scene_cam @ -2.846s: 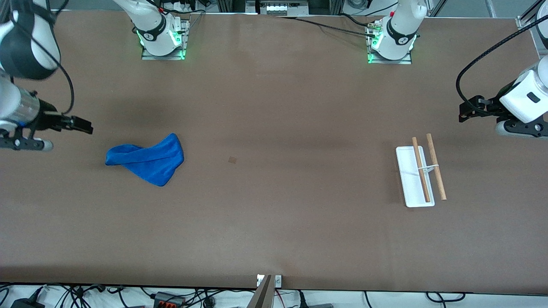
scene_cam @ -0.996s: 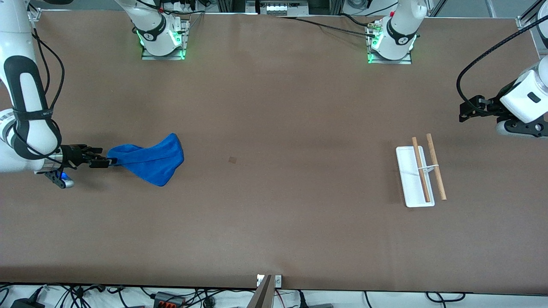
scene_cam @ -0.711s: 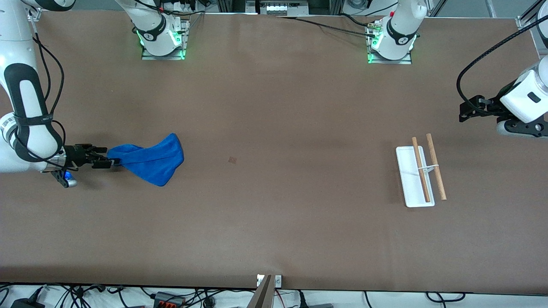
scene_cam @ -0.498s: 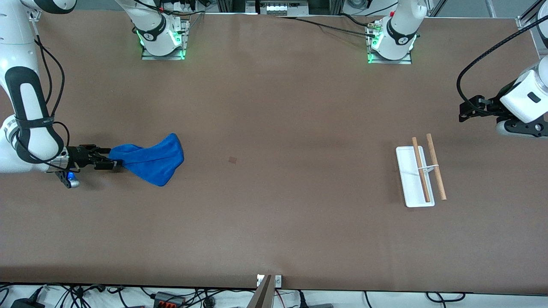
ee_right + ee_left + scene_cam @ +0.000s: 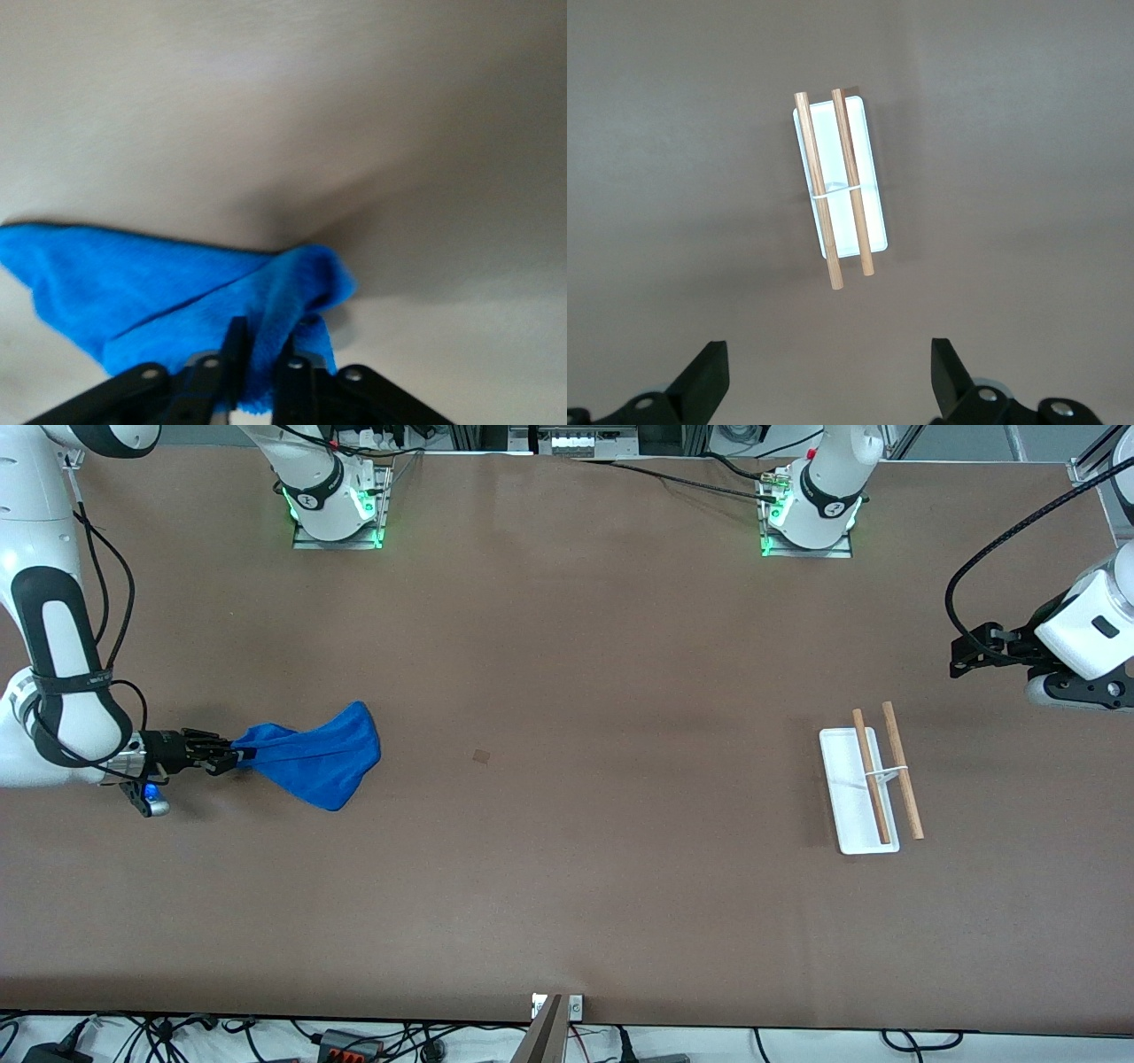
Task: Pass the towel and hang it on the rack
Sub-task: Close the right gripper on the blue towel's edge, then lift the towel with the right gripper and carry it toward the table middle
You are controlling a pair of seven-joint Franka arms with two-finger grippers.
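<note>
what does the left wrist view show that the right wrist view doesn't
Only the left wrist view shows the rack, standing free below the open left claw, which waits. Only the right wrist view shows the blue towel, its end pinched in the shut right claw. Both show the bare brown table.

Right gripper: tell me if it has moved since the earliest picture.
Yes. The right gripper came down from the table's edge toward the towel and closed on its tip. The left gripper waits.
</note>
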